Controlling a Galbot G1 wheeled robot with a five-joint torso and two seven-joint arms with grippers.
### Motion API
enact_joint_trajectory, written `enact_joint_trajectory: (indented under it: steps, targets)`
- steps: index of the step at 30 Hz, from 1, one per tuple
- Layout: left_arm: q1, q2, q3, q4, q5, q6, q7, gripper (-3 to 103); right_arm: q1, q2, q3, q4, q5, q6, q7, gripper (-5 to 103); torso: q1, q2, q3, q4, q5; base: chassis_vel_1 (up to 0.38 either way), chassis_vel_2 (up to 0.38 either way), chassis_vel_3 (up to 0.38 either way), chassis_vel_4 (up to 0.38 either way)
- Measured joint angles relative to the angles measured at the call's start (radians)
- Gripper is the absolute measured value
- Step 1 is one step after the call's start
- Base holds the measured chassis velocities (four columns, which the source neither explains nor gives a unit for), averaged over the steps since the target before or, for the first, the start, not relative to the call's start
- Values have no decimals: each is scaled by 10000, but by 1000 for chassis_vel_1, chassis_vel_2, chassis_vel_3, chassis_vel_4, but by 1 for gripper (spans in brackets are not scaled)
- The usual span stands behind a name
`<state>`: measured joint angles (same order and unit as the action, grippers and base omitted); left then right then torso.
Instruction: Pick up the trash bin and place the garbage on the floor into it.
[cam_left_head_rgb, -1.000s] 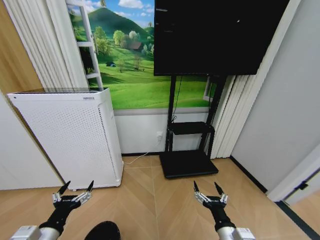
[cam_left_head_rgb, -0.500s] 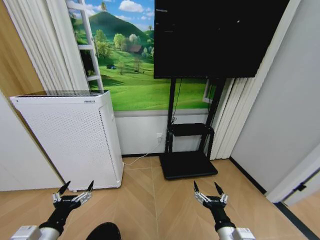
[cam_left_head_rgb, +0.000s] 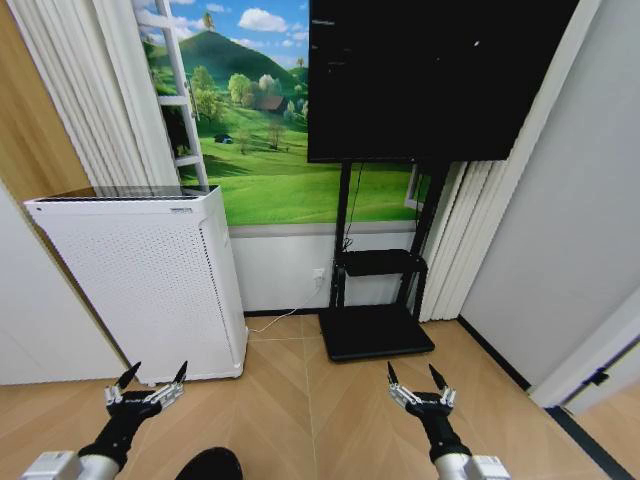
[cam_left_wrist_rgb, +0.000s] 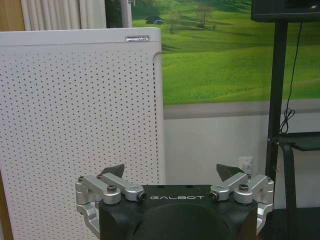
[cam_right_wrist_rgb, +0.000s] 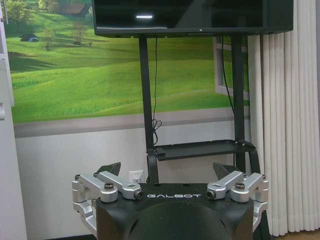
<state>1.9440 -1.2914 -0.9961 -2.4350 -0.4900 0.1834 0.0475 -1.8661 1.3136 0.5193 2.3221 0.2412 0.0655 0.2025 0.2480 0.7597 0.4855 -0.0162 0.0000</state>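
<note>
The trash bin and the garbage are out of view. My left gripper (cam_left_head_rgb: 154, 372) hangs open over the wooden floor at the lower left of the head view, in front of a white perforated appliance (cam_left_head_rgb: 150, 280). At the lower right, level with it, my right gripper (cam_left_head_rgb: 412, 372) is open too, facing a black TV stand (cam_left_head_rgb: 375, 325). Neither holds anything. In the left wrist view the left gripper (cam_left_wrist_rgb: 171, 172) points at the appliance (cam_left_wrist_rgb: 75, 125). From the right wrist, the right gripper (cam_right_wrist_rgb: 167, 170) faces the stand's shelf (cam_right_wrist_rgb: 200, 148).
A large black TV (cam_left_head_rgb: 430, 70) on the stand is against a landscape mural wall. Curtains (cam_left_head_rgb: 470, 230) hang right of the stand and a pale wall (cam_left_head_rgb: 570, 230) closes the right side. A dark rounded shape (cam_left_head_rgb: 205, 463) sits at the bottom edge between the arms. Bare wooden floor (cam_left_head_rgb: 300, 400) lies ahead.
The whole head view has shifted slightly downward, so the camera has moved. Both grippers hold the same open pose.
</note>
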Motion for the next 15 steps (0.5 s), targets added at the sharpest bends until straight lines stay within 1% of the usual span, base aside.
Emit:
enact_joint_trajectory:
  steps: [2, 5, 15]
  targets:
    - [0, 0, 0, 0, 0, 0, 0, 100, 0, 0, 0, 0, 0, 0, 0, 100, 62, 144, 81, 0, 0, 0, 0, 0, 0]
    - [0, 0, 0, 0, 0, -1, 0, 100, 0, 0, 0, 0, 0, 0, 0, 100, 101, 240, 141, 0, 0, 0, 0, 0, 0]
    - [0, 0, 0, 0, 0, 0, 0, 100, 0, 0, 0, -1, 0, 0, 0, 100, 114, 274, 166, 0, 0, 0, 0, 0, 0]
